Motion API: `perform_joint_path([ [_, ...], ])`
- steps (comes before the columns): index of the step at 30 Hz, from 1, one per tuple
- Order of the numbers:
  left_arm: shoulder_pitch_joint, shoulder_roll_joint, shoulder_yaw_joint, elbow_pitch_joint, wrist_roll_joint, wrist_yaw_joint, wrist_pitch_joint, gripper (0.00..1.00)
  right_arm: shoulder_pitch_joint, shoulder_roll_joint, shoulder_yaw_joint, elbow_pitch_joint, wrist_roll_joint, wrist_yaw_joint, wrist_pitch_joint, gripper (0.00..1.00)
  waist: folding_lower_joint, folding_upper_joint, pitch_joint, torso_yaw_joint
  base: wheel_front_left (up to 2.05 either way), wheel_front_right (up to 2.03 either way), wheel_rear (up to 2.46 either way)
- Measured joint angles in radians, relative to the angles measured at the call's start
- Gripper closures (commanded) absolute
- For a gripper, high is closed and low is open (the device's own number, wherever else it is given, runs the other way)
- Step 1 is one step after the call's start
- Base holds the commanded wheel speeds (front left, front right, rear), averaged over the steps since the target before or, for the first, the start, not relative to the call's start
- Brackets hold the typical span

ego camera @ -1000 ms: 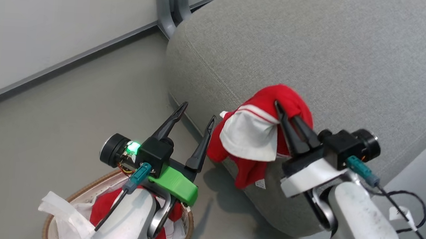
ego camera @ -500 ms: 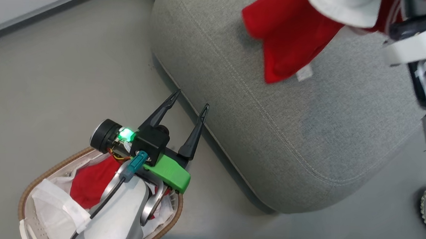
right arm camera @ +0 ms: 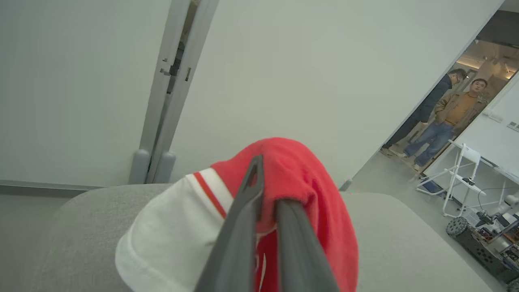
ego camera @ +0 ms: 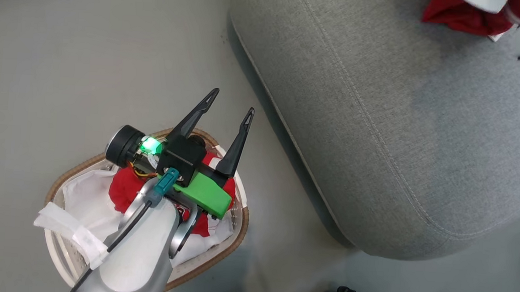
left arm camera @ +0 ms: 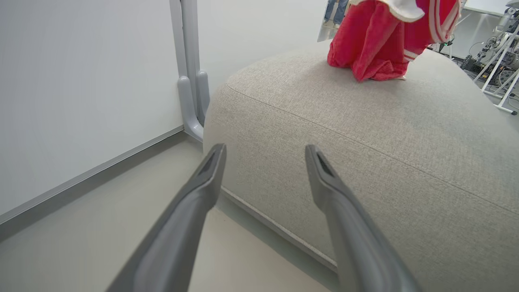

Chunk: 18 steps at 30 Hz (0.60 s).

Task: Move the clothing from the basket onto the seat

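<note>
Right gripper (right arm camera: 267, 182) clamps clothing (right arm camera: 302, 170) above seat (right arm camera: 405, 235), well inside its edge.

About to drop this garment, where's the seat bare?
Most of the seat is bare, from its stitched seam to the red garment held in the right hand. The basket is crowded with red clothing and a white sheet, under the open left hand.

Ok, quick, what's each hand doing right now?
Left hand: open, holding nothing.
Right hand: closed on the red garment.
</note>
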State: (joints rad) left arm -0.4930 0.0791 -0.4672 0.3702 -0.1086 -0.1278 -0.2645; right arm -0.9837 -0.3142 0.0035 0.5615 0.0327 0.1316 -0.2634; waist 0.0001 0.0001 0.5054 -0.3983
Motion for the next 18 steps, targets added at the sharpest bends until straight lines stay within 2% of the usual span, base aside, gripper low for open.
perform_joint_path([
  [2, 0.000, 0.000, 0.002, 0.004, 0.000, 0.000, 0.000, 0.00, 0.028, 0.007, -0.010, 0.061, -0.003, 0.000, 0.000, 1.00, 0.0000, 0.0000, 0.010, 0.017, 0.00, 0.00, 0.00],
  [3, 0.000, 0.000, 0.005, 0.007, 0.000, 0.000, 0.000, 0.00, 0.043, 0.014, -0.017, 0.098, -0.009, 0.000, 0.000, 0.86, 0.0000, 0.0000, 0.015, 0.025, 0.00, 0.00, 0.00],
  [4, 0.000, 0.000, 0.007, 0.011, 0.000, 0.000, 0.000, 0.00, 0.060, 0.024, -0.031, 0.125, -0.009, 0.000, 0.000, 0.51, 0.0000, 0.0000, 0.018, 0.033, 0.00, 0.00, 0.00],
  [5, 0.000, 0.000, 0.011, 0.015, 0.000, -0.001, 0.000, 0.00, 0.075, 0.034, -0.040, 0.139, -0.014, 0.000, 0.000, 0.00, 0.0000, 0.0000, 0.021, 0.039, 0.00, 0.00, 0.00],
  [12, 0.027, 0.003, 0.043, 0.033, -0.002, -0.001, 0.000, 0.00, 0.194, 0.090, -0.081, 0.170, -0.030, 0.000, 0.000, 0.00, 0.0000, 0.0000, -0.005, 0.054, 0.00, 0.00, 0.00],
  [16, 0.049, -0.003, 0.076, 0.029, -0.009, 0.003, 0.000, 0.00, 0.269, 0.115, -0.109, 0.127, -0.005, 0.000, 0.000, 0.00, 0.0000, 0.0000, -0.038, 0.057, 0.00, 0.00, 0.00],
  [18, 0.060, -0.006, 0.097, 0.019, -0.011, 0.007, 0.000, 0.00, 0.316, 0.107, -0.096, 0.081, -0.003, 0.000, 0.000, 0.00, -0.0001, 0.0000, -0.057, 0.063, 0.00, 0.00, 0.00],
])
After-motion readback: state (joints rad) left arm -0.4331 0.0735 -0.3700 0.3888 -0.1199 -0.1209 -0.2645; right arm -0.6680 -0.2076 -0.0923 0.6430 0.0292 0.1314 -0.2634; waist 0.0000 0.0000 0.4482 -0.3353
